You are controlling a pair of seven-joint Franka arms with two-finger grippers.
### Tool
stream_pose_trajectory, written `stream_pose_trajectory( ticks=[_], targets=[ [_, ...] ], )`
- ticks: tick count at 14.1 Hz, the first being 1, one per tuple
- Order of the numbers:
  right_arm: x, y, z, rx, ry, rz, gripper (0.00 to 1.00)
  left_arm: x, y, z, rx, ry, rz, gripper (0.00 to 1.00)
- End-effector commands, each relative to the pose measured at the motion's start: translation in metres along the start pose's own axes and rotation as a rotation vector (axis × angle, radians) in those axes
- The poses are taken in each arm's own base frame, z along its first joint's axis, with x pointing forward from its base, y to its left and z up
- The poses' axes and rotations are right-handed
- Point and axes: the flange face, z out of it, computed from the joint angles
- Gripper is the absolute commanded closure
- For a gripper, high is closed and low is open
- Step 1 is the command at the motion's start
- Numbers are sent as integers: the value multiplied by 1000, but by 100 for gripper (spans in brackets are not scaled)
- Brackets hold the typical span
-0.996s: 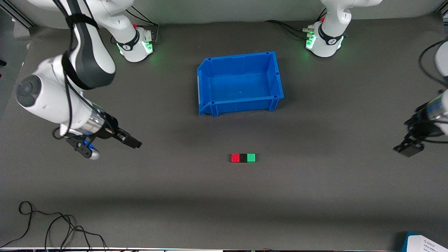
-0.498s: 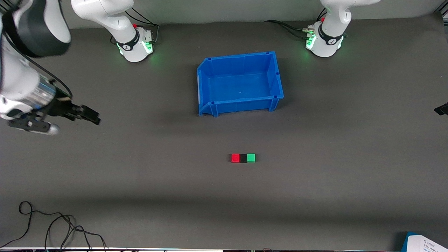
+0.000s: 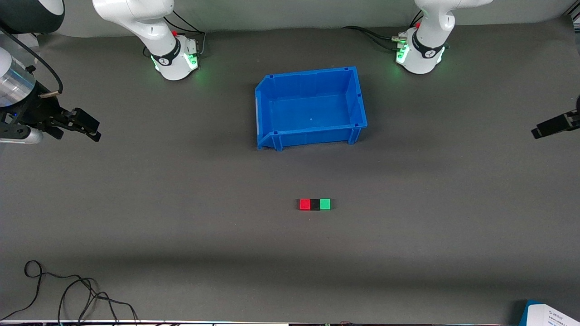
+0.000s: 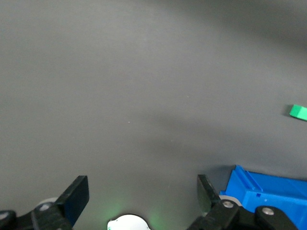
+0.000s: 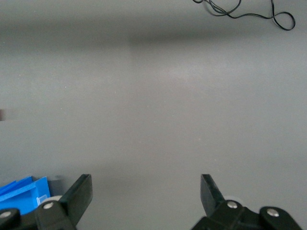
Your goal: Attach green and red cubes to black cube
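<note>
Left tool (image 3: 550, 127): fingers apart, empty, over the desk (image 3: 181, 235) edge at the left arm's end. Right tool (image 3: 86, 126): fingers apart, empty, over the opposite edge. Red cube (image 3: 305, 204), black cube (image 3: 315, 204), green cube (image 3: 325, 204): one touching row, mid-desk, nearer the front camera than the blue bin (image 3: 267, 113).

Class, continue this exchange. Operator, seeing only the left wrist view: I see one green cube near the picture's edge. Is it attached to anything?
Observer: Yes, the green cube touches the black cube.
Operator: And red?
Observer: The red cube touches the black cube's face toward the right arm's end.
Operator: The end effectors?
Observer: Both open and empty: right end effector over the table's right-arm end, left end effector over its left-arm end.
</note>
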Motion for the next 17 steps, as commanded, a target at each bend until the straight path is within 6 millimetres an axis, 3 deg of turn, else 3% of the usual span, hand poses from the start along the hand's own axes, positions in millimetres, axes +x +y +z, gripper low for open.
stream_pose_trajectory(
  ticks=[1, 3, 7, 8, 14, 17],
  targets=[
    [11, -3, -12, -17, -27, -24, 0, -8, 28, -7, -2, -5, 81, 0],
    [16, -10, -3, -25, -65, 4, 0, -10, 34, -6, -2, -8, 116, 0],
    [24, 5, 9, 68, -111, 47, 0, -4, 12, -2, -12, -23, 196, 0],
    [25, 5, 7, 76, -111, 49, 0, -5, 15, 0, -9, -28, 201, 0],
    [26, 3, 6, 69, -120, 44, 0, -34, 16, 7, -11, -9, 214, 0],
    [27, -3, 7, 61, -119, 32, 0, -49, 31, 4, -14, 19, 294, 0]
  ],
)
